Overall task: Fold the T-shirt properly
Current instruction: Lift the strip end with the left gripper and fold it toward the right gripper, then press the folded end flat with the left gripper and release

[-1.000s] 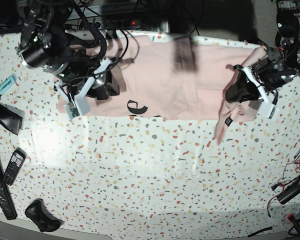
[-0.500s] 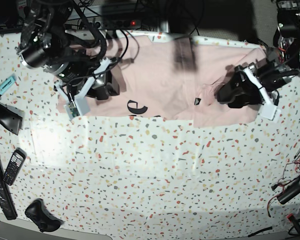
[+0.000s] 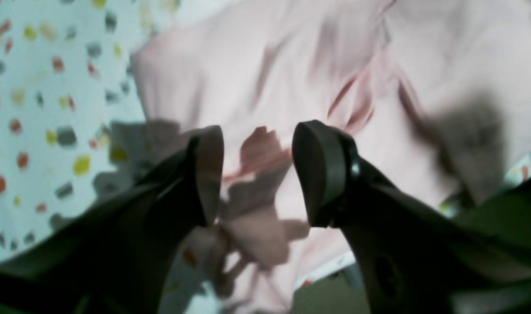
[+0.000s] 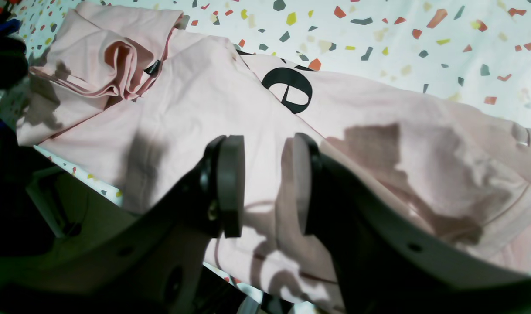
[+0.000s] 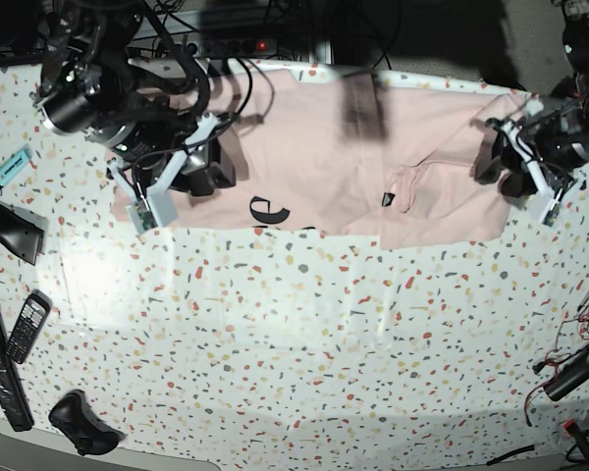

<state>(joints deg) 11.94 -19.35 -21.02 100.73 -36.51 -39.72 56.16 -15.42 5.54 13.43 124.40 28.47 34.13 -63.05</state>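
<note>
— where was the t-shirt (image 5: 314, 167)?
— lay along the far edge of the speckled desk (image 5: 304, 334), pale pink, with a black letter "e" (image 4: 288, 89) showing and one end bunched into folds beside a small dark label (image 5: 388, 199).
— left gripper (image 3: 256, 172)?
— jaws partly open above the cloth, nothing between them.
— right gripper (image 4: 262, 185)?
— jaws partly apart over the fabric; none was pinched.

Soft matt cotton T-shirt (image 5: 314, 157); glossy speckled terrazzo table (image 5: 304, 343).
</note>
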